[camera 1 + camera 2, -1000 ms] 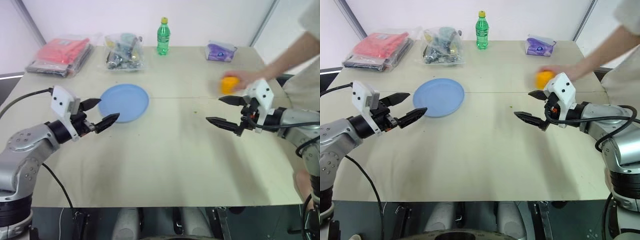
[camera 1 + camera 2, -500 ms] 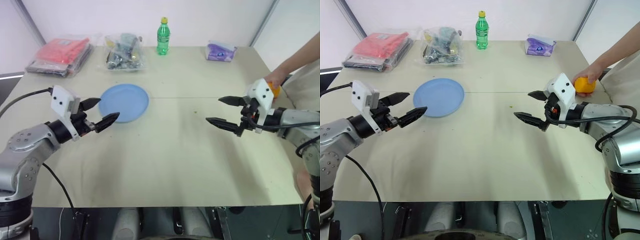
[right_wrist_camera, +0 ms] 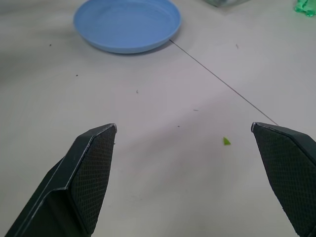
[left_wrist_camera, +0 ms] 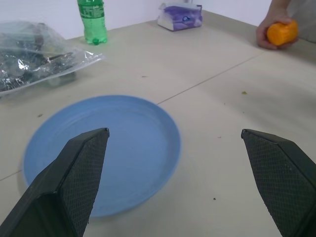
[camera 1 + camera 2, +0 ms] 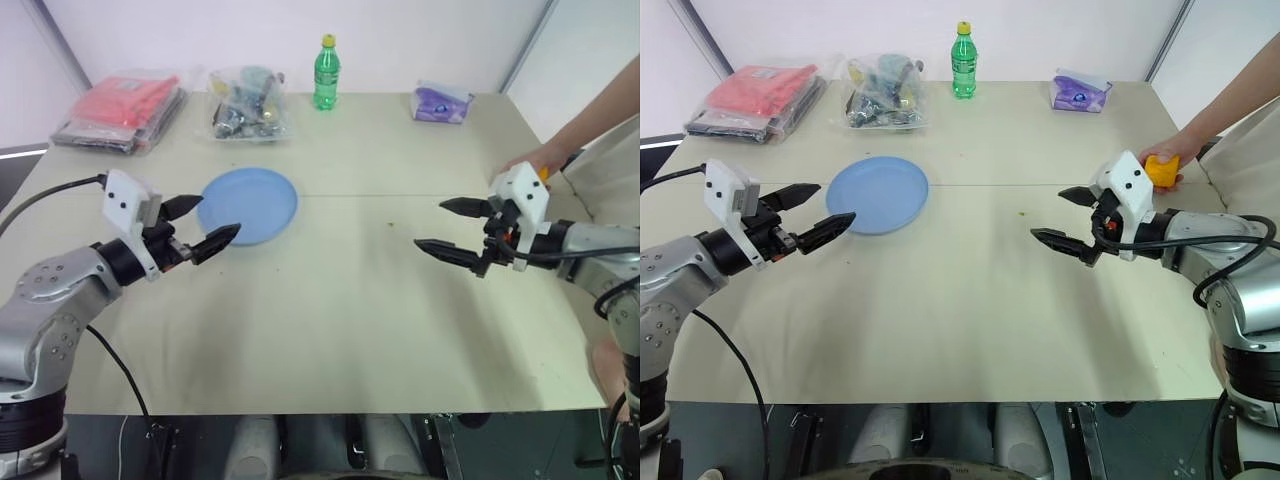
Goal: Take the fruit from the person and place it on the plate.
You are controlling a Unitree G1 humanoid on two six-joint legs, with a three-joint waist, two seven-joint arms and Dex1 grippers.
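Both end effectors spread wide, hovering level above the bench [image 5: 970, 330]: left end effector [image 5: 812, 222] at 9 o'clock, right end effector [image 5: 1068, 220] at 3 o'clock, nothing gripped. Smooth orange fruit [image 5: 1162, 170] cupped in person's hand [image 5: 1168, 160] at 2 o'clock, partly hidden behind the right wrist housing. Round, glossy light-blue plate [image 5: 878, 193] at 10 o'clock, bare, near the left fingertips.

Arms silver-grey, rounded metal joints; white boxy wrist housings with small dark holes; left gripper [image 5: 200, 226], right gripper [image 5: 1064, 216]: black pointed fingers, cross-hatched inner pads; black cables trailing from wrists.
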